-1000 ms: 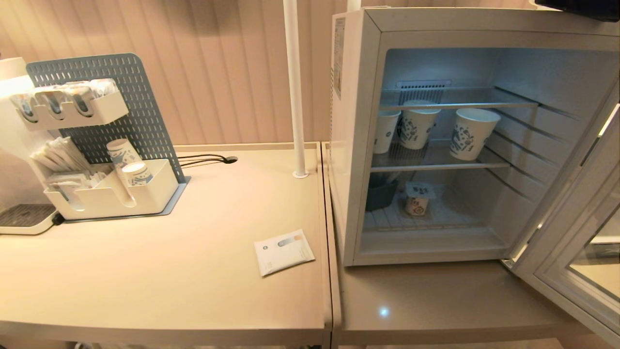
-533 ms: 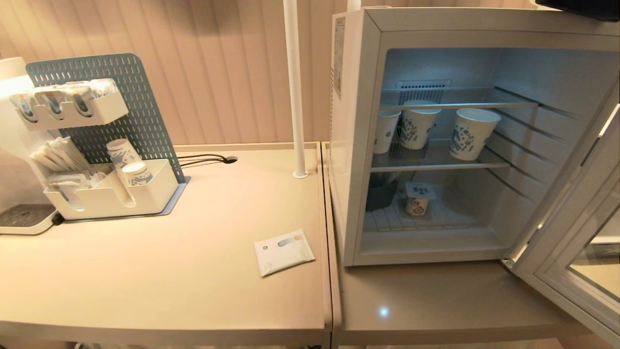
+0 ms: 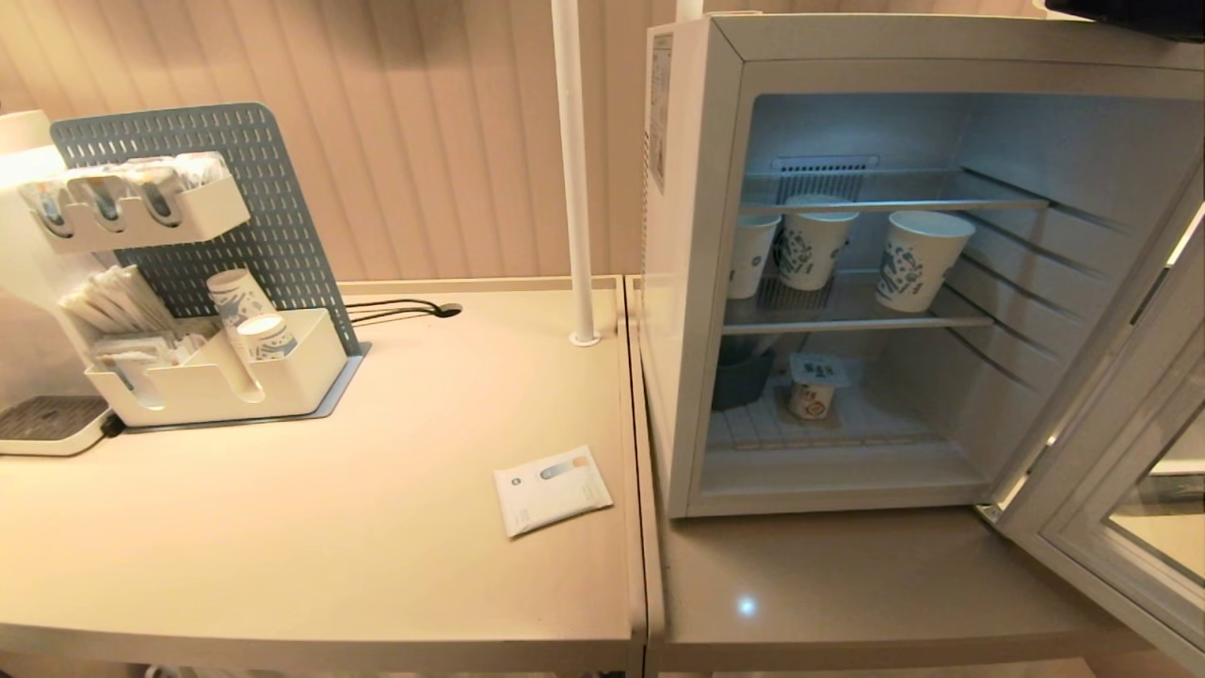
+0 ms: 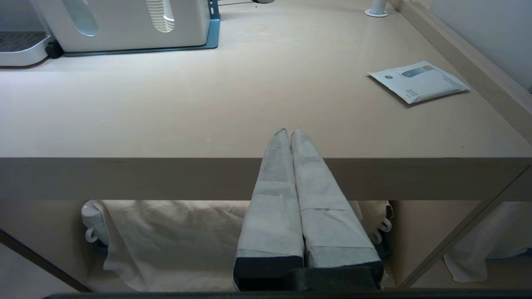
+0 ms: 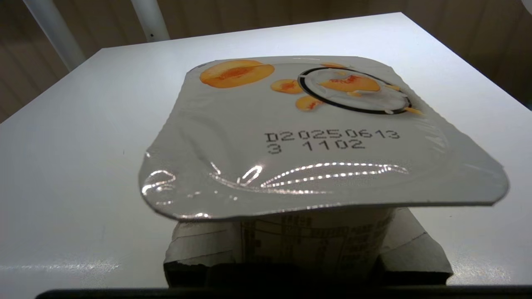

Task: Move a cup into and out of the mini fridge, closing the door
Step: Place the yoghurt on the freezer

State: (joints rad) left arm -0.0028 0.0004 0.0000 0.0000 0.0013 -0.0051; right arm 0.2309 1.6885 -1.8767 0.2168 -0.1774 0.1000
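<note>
Gripping a squat white cup (image 5: 324, 137) at its sides, just under the square foil lid with peach print and stamped date code: right gripper (image 5: 307, 253), one finger (image 5: 195, 249) on each flank. Held over a flat white surface (image 5: 62, 166) with white poles behind; resting or lifted, cannot tell.

Also listed, head view: second squat cup (image 3: 811, 386) with an orange round mark, upright on the bottom wire shelf of the mini fridge (image 3: 687, 235), beside a dark container (image 3: 739, 377). On the shelf above, three taller paper cups (image 3: 913, 259) with dark blue patterns. Door (image 3: 1111, 452) swung wide open to the right, glass window facing inward.

Left of the fridge: beige table (image 3: 282, 527), flat white packet (image 3: 551, 490) near its right edge, pegboard organiser (image 3: 188, 282) with trays at the far left.

Left gripper (image 4: 289, 131): parked low at the table's front edge, fingers pressed together, holding nothing.
</note>
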